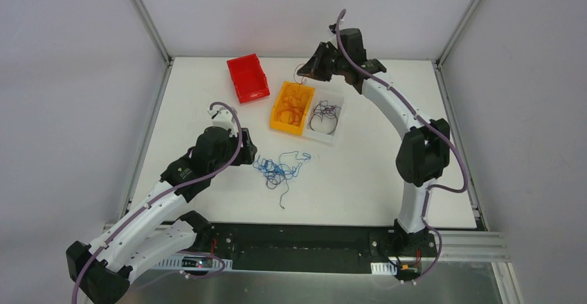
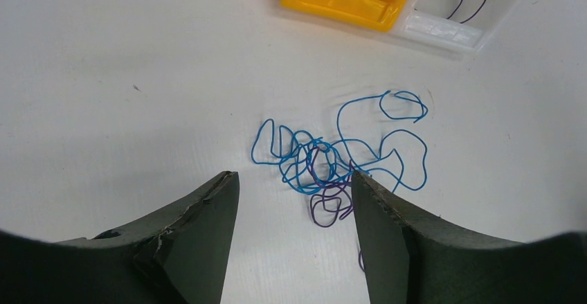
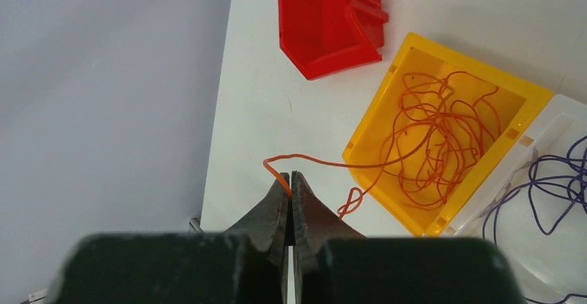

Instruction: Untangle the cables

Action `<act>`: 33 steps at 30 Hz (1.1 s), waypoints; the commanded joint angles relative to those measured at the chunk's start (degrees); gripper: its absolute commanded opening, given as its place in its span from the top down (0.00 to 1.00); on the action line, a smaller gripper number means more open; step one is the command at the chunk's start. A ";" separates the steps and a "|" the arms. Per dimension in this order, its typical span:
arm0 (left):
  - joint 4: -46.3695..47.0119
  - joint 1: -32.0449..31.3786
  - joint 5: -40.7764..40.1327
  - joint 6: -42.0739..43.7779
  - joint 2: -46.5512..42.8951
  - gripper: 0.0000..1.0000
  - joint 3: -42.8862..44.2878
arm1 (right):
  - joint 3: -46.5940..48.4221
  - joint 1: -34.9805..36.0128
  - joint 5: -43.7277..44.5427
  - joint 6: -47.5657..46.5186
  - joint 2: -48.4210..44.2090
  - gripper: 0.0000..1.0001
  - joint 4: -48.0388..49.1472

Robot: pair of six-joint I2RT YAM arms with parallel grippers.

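A tangle of blue cable (image 2: 332, 153) and purple cable (image 2: 330, 206) lies on the white table (image 1: 360, 179), mid-front in the top view (image 1: 280, 169). My left gripper (image 2: 294, 207) is open and empty just short of the tangle. My right gripper (image 3: 290, 177) is shut on an orange cable (image 3: 311, 157) that runs into the yellow bin (image 3: 526, 93), where more orange cable (image 3: 443, 138) is piled. It hovers behind the yellow bin in the top view (image 1: 313, 65). The clear bin (image 1: 327, 117) holds a purple cable (image 3: 547, 193).
An empty red bin (image 1: 247, 77) stands at the back left of the table, also in the right wrist view (image 3: 325, 20). The yellow bin (image 1: 282, 106) and clear bin sit side by side at mid-back. Enclosure walls ring the table.
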 commanded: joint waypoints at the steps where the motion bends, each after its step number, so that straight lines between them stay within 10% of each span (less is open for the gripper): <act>1: 0.16 0.75 -0.49 -0.17 -0.11 0.38 2.00 | -0.35 1.22 2.28 -2.53 0.77 1.00 -3.77; 25: -0.99 0.73 1.75 -0.12 1.36 0.35 2.00 | 18.92 10.16 26.66 -13.64 24.40 0.99 -25.93; 33: -0.93 0.72 5.08 -0.23 7.69 0.24 3.23 | 18.83 10.69 26.93 -15.12 15.14 0.71 -26.50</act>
